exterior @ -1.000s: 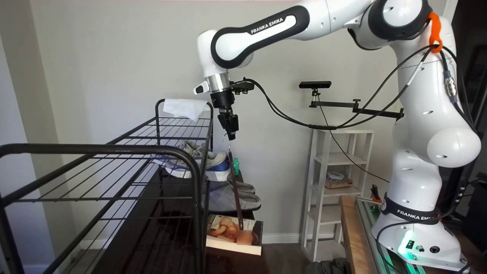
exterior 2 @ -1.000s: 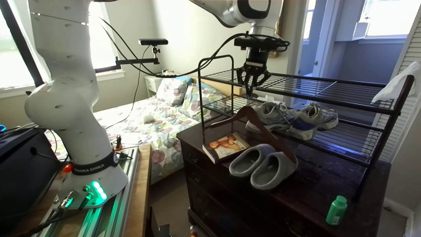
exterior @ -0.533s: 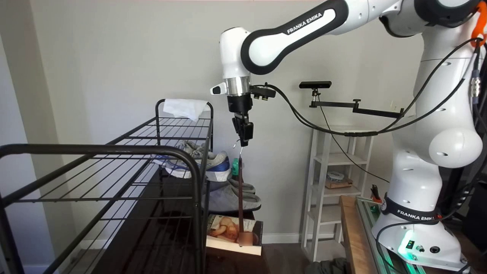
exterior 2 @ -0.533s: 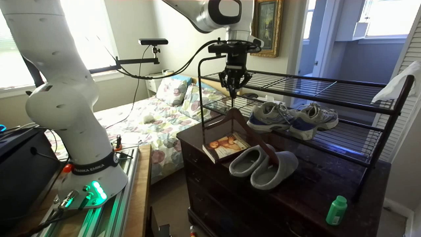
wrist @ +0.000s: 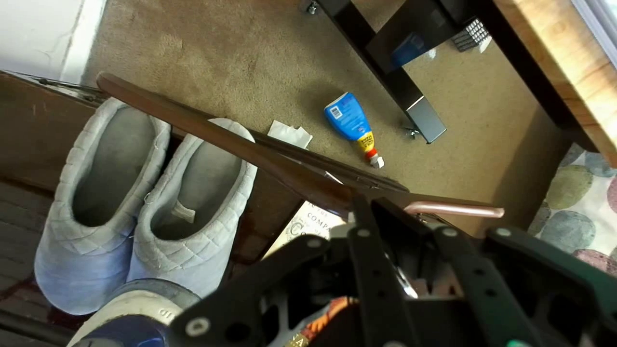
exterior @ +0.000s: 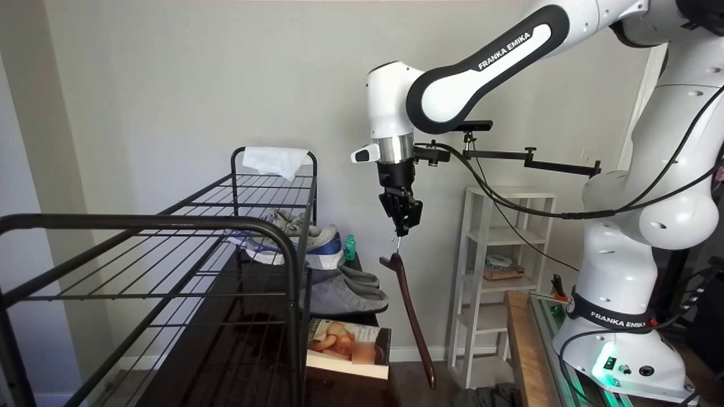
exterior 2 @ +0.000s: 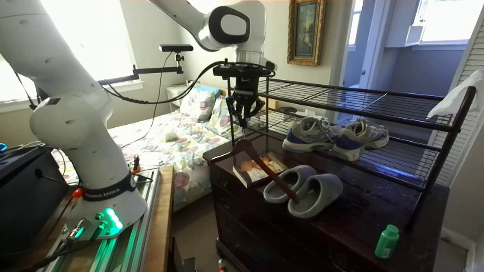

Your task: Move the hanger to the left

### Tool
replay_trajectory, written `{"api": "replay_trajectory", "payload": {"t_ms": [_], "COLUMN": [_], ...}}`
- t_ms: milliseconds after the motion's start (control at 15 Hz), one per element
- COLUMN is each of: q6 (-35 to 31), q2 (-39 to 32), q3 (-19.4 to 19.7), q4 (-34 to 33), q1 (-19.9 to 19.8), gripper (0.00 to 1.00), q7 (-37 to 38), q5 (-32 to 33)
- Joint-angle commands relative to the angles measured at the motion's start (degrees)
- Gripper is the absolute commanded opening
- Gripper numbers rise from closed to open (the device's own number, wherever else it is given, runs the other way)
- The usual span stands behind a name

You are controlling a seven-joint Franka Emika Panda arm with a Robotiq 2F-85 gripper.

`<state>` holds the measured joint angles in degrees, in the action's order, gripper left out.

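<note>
The hanger point(exterior: 408, 305) is a dark reddish-brown wooden clothes hanger with a thin metal hook. My gripper point(exterior: 401, 230) is shut on the hook, and the hanger hangs below it, in the air to the right of the dresser in this exterior view. In another exterior view the gripper point(exterior 2: 245, 125) stands above the hanger point(exterior 2: 244, 145), whose arm passes in front of the book and slippers. In the wrist view the gripper point(wrist: 371, 200) hides part of the hook point(wrist: 453, 209). The hanger point(wrist: 294, 176) runs to the upper left there.
A black wire rack point(exterior: 130, 221) stands on the dark dresser point(exterior 2: 363, 200). It carries sneakers point(exterior 2: 310, 132) and a white cloth point(exterior: 277, 160). Grey slippers point(exterior 2: 321, 189), a book point(exterior: 334, 339) and a green bottle point(exterior 2: 387, 241) sit on the dresser. A white shelf point(exterior: 470, 282) stands behind.
My gripper has carried the hanger away from the rack, right and lower in one exterior view, left and lower in the other exterior view. The hanger has swung and turned.
</note>
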<state>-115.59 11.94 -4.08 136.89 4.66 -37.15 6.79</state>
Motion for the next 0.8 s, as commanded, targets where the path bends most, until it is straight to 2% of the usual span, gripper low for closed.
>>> {"api": "replay_trajectory", "payload": {"t_ms": [0,133,467,733], "q6": [-0.1,-0.8,0.1,-2.9], "q2": [-1.6,-4.2,-9.9,-12.1], "q3": [0.4,-0.7,-3.8,-6.3], "q4": [-1.6,-5.1,-13.5,-12.9], "q1": [1.1,2.2,5.8,7.2], "gripper": [0.02,0.02,0.02,0.02], "q7": [0.6,2.1,-0.2,0.1], "q5": [0.2,-1.3,-2.8,-3.9]}}
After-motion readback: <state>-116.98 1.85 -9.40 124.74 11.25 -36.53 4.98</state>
